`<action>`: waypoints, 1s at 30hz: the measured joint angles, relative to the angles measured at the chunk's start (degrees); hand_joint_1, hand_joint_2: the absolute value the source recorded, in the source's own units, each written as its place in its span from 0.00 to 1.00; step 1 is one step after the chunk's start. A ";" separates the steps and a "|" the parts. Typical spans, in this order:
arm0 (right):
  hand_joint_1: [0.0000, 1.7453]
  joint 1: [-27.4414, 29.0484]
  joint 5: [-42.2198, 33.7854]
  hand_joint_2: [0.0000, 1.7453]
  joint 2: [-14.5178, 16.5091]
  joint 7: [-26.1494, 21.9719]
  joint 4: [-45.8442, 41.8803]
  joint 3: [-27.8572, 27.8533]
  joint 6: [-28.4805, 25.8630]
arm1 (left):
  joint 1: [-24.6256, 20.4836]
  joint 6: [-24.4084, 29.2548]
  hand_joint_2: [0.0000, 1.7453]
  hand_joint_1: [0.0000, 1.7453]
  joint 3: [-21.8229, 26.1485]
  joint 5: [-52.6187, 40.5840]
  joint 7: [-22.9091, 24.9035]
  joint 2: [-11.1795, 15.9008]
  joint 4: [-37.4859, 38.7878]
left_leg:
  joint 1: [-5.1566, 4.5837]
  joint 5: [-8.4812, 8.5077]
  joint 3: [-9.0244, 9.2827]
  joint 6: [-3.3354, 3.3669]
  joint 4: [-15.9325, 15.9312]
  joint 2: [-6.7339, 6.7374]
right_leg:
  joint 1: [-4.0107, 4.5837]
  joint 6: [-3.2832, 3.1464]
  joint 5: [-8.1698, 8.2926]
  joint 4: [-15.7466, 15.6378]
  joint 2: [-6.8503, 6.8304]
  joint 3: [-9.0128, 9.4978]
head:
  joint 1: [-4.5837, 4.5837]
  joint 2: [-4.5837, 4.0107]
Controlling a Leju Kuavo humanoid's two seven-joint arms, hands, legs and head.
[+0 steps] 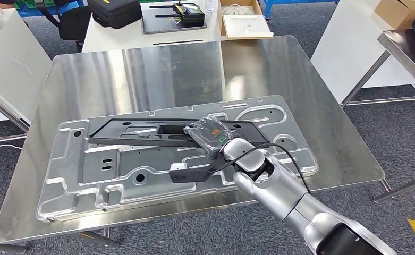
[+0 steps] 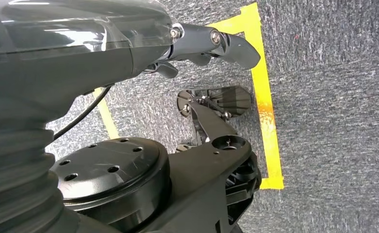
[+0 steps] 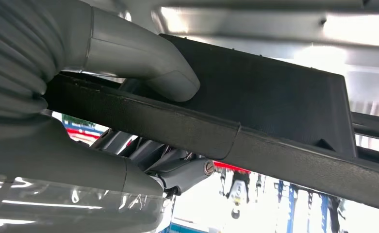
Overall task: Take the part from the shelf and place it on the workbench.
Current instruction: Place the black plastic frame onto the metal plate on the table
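Right hand (image 1: 211, 134) grips the part (image 1: 141, 132): long flat black plastic panel, textured surface, rectangular cutouts, raised rim along its edge. In the right wrist view the thumb (image 3: 148, 63) presses on the panel's underside, dark fingers (image 3: 185, 172) on top. Part lies lengthwise over the stamped grey sheet-metal panel (image 1: 88, 175) on the steel table (image 1: 141, 69), at its far side. Left hand (image 2: 211, 43) hangs over grey carpet (image 2: 333, 97) with yellow tape (image 2: 265, 97), fingers curled, holding nothing.
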 joint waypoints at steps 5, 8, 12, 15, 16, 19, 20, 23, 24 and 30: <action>1.00 1.76 0.03 1.00 0.00 -0.78 1.80 -0.82 -1.27 | -0.02 0.26 1.00 0.00 -0.15 -0.01 -0.35 0.00 0.00 | 0.00 0.00 0.00 0.00 0.00 0.00 | 0.00 0.00 0.00 0.00 0.00 0.00 | 0.00 0.00; 0.25 2.66 0.03 0.25 0.00 -1.06 2.39 -1.14 -1.86 | -0.03 0.28 1.00 0.00 -0.36 -0.01 -0.50 0.00 0.00 | 0.00 0.00 0.01 0.00 0.00 0.00 | 0.00 0.00 0.00 0.00 0.00 0.01 | 0.00 0.00; 0.00 3.75 0.07 0.00 -0.02 -1.31 2.98 -1.67 -2.44 | -0.04 0.54 1.00 0.00 -0.63 -0.04 -0.50 0.00 0.00 | 0.00 0.00 0.02 0.00 0.00 0.01 | 0.00 0.00 0.00 0.00 0.00 0.01 | 0.00 0.00; 0.00 4.35 0.19 0.00 -0.02 -1.64 3.31 -2.00 -2.80 | -0.09 0.93 0.50 0.00 -0.87 -0.21 -0.52 0.00 0.00 | 0.00 0.00 0.03 0.00 0.00 0.01 | 0.00 0.00 0.00 0.00 0.00 0.02 | 0.00 0.00; 0.00 4.51 0.28 0.00 -0.02 -1.76 3.40 -2.17 -2.91 | -0.11 0.96 0.25 0.00 -0.91 -0.26 -0.56 0.00 0.00 | 0.00 0.00 0.04 0.00 0.00 0.01 | 0.00 0.00 0.00 0.00 0.00 0.02 | 0.00 0.00; 0.00 4.95 0.55 0.00 -0.02 -2.06 3.62 -2.76 -3.13 | -0.20 1.01 0.00 0.00 -0.95 -0.29 -0.55 0.00 0.00 | 0.00 0.00 0.05 0.00 0.00 0.02 | 0.00 0.00 0.00 0.00 0.00 0.03 | 0.00 0.00; 0.00 5.10 0.62 0.00 -0.02 -2.12 3.67 -2.97 -3.16 | -0.22 1.02 0.00 0.00 -0.96 -0.25 -0.53 0.00 0.00 | 0.00 0.00 0.05 0.00 0.00 0.02 | 0.00 0.00 0.00 0.00 0.00 0.03 | 0.00 0.00; 0.00 5.41 0.74 0.00 -0.03 -2.25 3.73 -3.57 -3.26 | -0.25 1.17 0.00 0.00 -0.97 -0.03 -0.47 0.00 0.00 | 0.00 0.00 0.06 0.00 0.00 0.02 | 0.00 0.00 0.00 0.00 0.01 0.03 | 0.00 -0.01; 0.00 5.48 0.75 0.00 -0.03 -2.28 3.73 -3.77 -3.33 | -0.25 1.25 0.00 0.00 -0.97 0.01 -0.44 0.00 0.00 | 0.00 0.00 0.06 0.00 0.00 0.02 | 0.00 0.00 0.00 0.00 0.01 0.04 | 0.00 -0.01; 0.00 6.15 0.09 0.00 -0.06 -3.14 3.21 -5.12 -3.87 | -0.25 1.14 0.00 0.00 -0.97 0.36 -0.36 0.00 0.00 | 0.00 0.00 0.08 0.00 0.00 0.03 | 0.00 0.00 0.00 0.00 0.01 0.05 | 0.00 0.00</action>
